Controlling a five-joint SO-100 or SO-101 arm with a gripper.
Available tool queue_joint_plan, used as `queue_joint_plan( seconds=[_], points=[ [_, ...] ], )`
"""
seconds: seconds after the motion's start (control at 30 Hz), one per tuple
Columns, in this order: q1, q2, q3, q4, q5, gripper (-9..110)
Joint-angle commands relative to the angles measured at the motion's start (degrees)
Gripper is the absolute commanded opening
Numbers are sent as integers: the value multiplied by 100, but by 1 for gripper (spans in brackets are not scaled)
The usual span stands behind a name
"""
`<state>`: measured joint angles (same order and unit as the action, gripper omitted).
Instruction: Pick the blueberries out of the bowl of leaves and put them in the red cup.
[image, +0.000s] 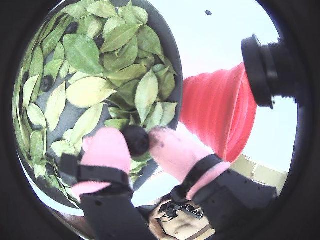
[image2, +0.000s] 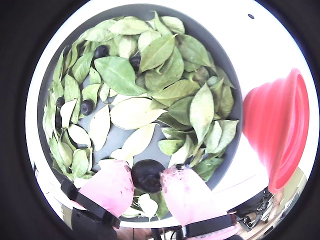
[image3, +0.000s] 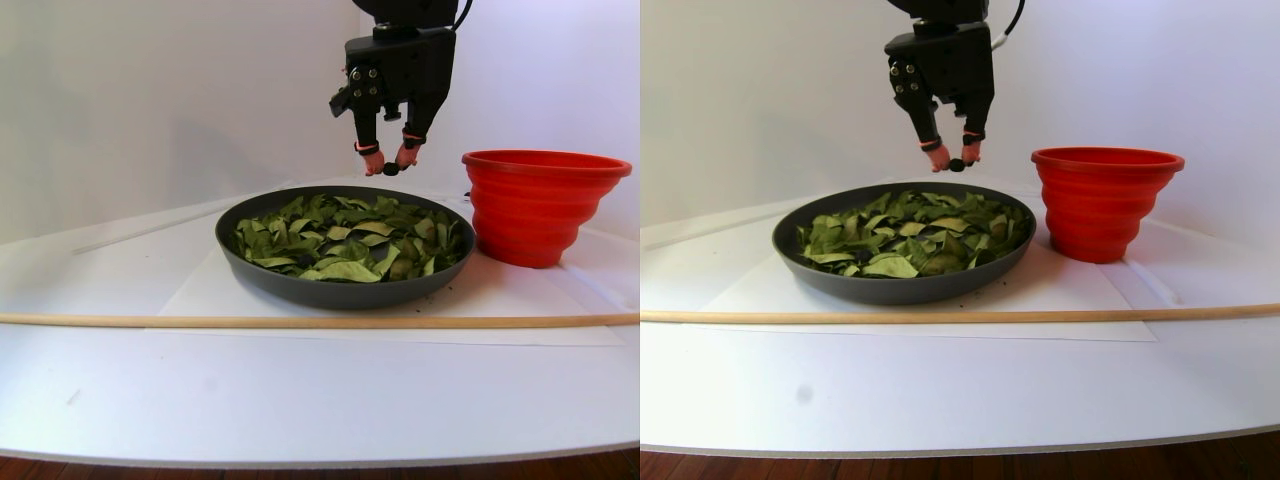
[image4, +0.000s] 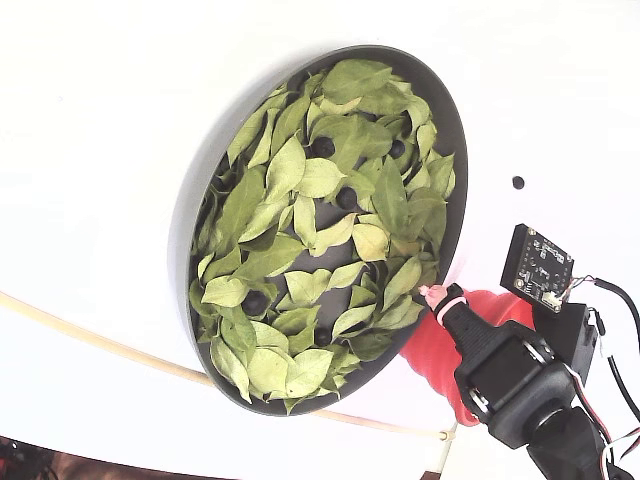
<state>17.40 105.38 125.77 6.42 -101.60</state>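
My gripper (image: 136, 141) is shut on one dark blueberry (image: 135, 136), pinched between its pink pads (image2: 107, 187). The stereo pair view shows the gripper (image3: 390, 166) hanging a little above the far rim of the dark grey bowl (image3: 330, 292), on the side toward the red cup (image3: 535, 205). Green leaves (image2: 150, 112) fill the bowl (image2: 145, 11). More blueberries lie among them (image2: 87, 106), (image2: 101, 51), (image4: 346, 197), (image4: 256, 301). In the fixed view the arm hides most of the red cup (image4: 428, 352). Both wrist views show the cup (image2: 275, 130) at the right, beside the bowl.
A thin wooden stick (image3: 300, 321) lies across the white table in front of the bowl. A tiny black dot (image4: 518, 182) marks the table beyond the bowl. A small circuit board (image4: 537, 268) rides on the arm. A camera lens (image: 262, 70) juts in at the right.
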Motion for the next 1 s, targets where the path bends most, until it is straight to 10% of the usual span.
queue_joint_plan(
  seconds=[0.0,0.97],
  points=[
    [185,756,-53,88,-53,10],
    [1397,1477,-272,519,-773,9]
  ],
)
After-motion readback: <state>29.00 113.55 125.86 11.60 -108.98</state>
